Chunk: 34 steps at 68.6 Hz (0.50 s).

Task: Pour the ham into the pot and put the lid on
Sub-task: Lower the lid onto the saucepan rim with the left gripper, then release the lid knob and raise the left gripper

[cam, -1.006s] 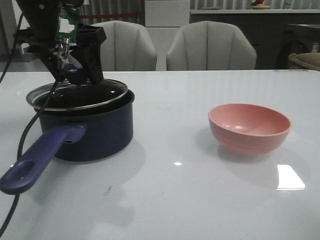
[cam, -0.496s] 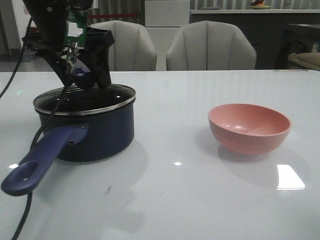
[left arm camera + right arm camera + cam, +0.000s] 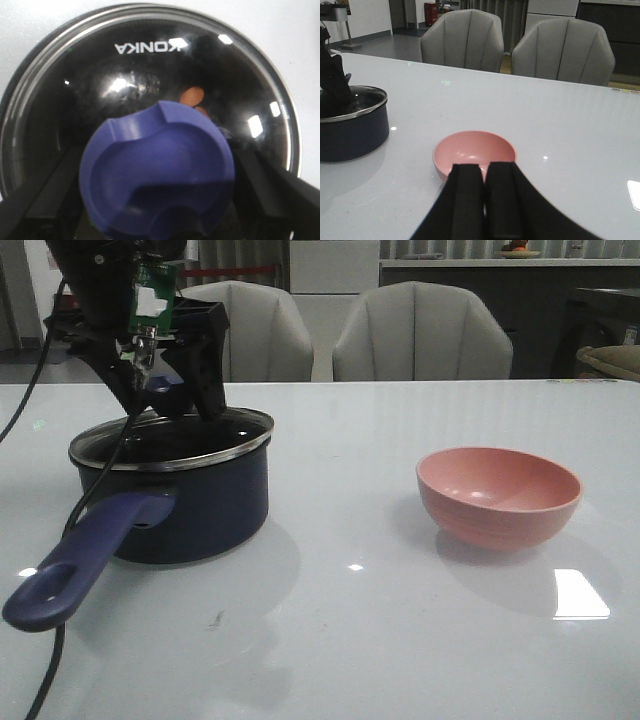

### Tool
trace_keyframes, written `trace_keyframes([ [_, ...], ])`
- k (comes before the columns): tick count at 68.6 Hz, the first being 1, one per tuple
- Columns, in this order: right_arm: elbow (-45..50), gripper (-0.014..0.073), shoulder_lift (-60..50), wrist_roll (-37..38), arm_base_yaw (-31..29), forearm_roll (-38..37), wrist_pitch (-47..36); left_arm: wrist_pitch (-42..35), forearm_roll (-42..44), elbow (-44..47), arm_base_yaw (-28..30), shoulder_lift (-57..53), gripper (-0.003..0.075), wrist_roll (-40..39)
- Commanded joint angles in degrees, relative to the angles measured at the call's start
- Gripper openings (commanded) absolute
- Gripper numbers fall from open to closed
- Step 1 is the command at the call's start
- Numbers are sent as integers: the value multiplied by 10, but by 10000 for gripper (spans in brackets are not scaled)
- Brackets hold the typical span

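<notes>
The dark navy pot (image 3: 200, 510) with its long blue-purple handle (image 3: 85, 560) stands at the left of the table. The glass lid (image 3: 170, 440) lies flat on its rim. My left gripper (image 3: 172, 400) is open, with a finger (image 3: 45, 195) on each side of the lid's blue-purple knob (image 3: 157, 170) and a gap between them. A piece of orange-pink ham (image 3: 192, 95) shows through the glass. My right gripper (image 3: 484, 170) is shut and empty, hovering just in front of the pink bowl (image 3: 474, 152). It is out of the front view.
The pink bowl (image 3: 498, 495) sits at the right of the table and looks empty. A black cable (image 3: 60, 510) hangs from the left arm beside the pot's handle. Two grey chairs (image 3: 420, 335) stand behind the far table edge.
The lid went from tilted above the pot down to flat on its rim. The left gripper's fingers have spread slightly away from the knob. The right arm has not moved.
</notes>
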Motion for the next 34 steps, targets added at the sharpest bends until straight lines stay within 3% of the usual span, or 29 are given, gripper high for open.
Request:
trace_keyframes([
  [1, -16, 155, 7, -7, 1, 3, -48, -1, -14, -36, -4, -25, 573, -8],
  [34, -16, 155, 7, -7, 1, 3, -48, 23, 48, -60, -4, -32, 573, -8],
])
